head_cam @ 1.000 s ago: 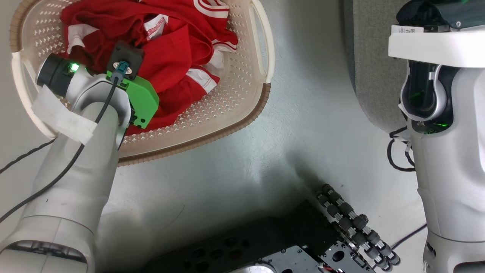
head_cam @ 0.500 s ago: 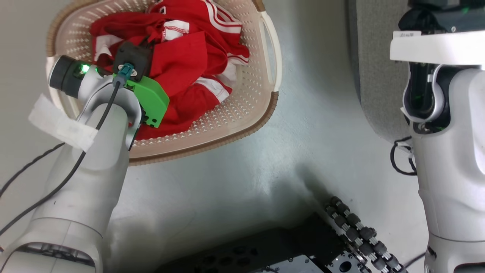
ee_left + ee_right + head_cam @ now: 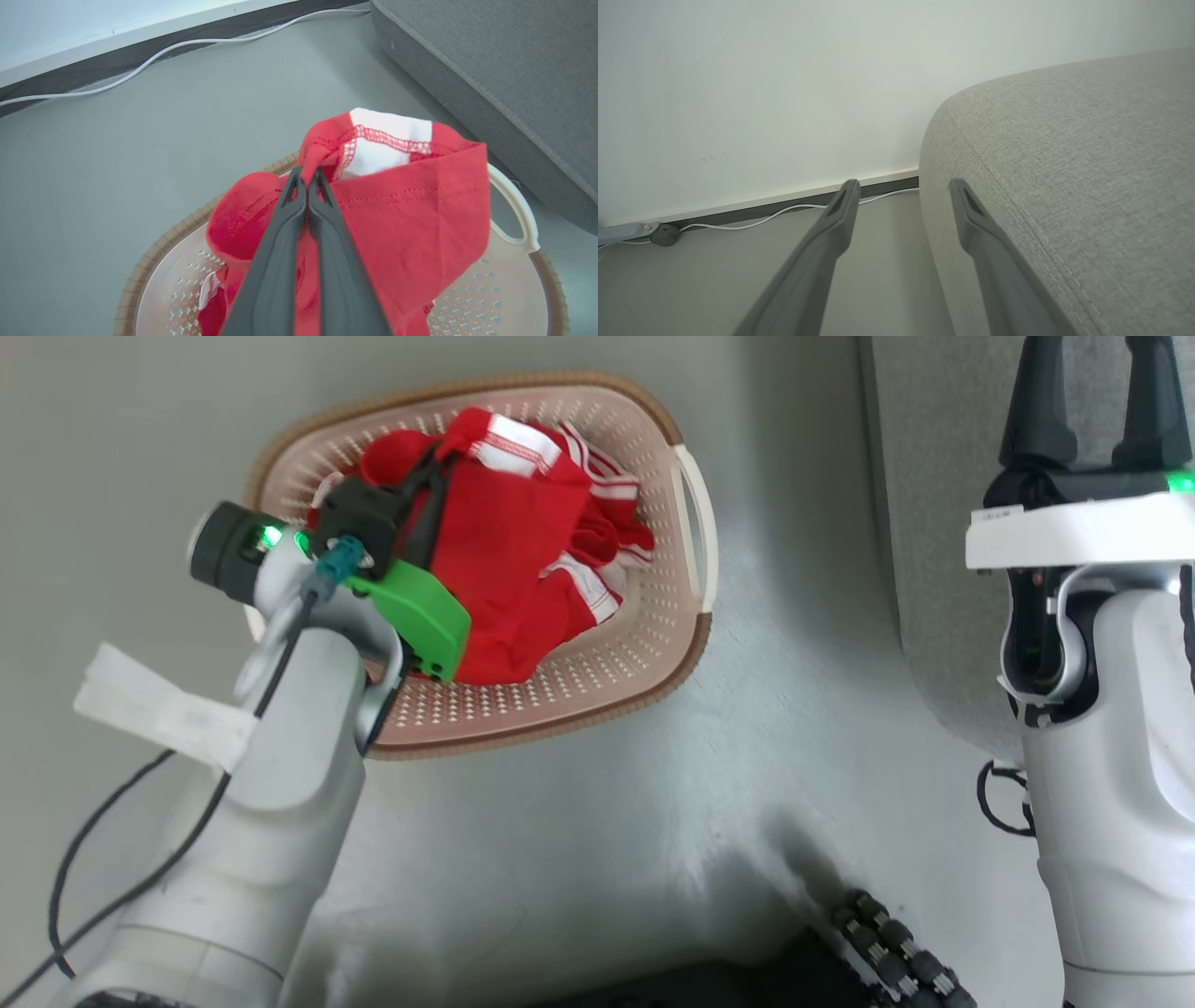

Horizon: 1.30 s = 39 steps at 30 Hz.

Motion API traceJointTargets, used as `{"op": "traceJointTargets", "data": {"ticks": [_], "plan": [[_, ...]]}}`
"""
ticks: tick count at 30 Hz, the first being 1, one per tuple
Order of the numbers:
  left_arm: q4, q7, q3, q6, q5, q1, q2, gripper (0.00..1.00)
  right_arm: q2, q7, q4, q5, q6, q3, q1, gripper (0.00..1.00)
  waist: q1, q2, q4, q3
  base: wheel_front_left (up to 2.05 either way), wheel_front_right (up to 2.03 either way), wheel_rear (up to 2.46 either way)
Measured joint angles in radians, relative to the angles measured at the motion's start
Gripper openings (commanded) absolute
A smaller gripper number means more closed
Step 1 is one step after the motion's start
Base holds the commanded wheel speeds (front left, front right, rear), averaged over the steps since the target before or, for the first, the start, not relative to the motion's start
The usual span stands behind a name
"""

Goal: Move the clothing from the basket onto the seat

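Our left gripper (image 3: 308,176) pinched the clothing (image 3: 411,219) over the basket (image 3: 490,298), right gripper (image 3: 903,186) open. A high slow lift to the seat (image 3: 1064,186) seemed best.

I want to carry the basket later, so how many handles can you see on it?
1: a white handle on the side of the basket nearest the sofa. A second may be hidden behind the left arm.
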Motion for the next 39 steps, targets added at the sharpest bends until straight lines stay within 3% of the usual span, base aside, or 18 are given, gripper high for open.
{"op": "traceJointTargets", "data": {"ticks": [21, 39], "plan": [[-0.200, 0.000, -0.035, 0.000, -0.067, 0.152, 0.000, 0.00, -0.001, 0.000, 0.094, -0.026, 0.053, -0.066, 0.169, 1.00, 0.0000, 0.0000, 0.094, -0.295, 0.00, 0.00, 0.00], [-0.214, 0.000, -0.018, 0.000, -0.089, 0.232, 0.000, 0.00, 0.004, 0.000, 0.185, -0.043, 0.106, 0.010, 0.311, 1.00, -0.0001, 0.0000, 0.151, -0.555, 0.00, 0.00, 0.00]]}}
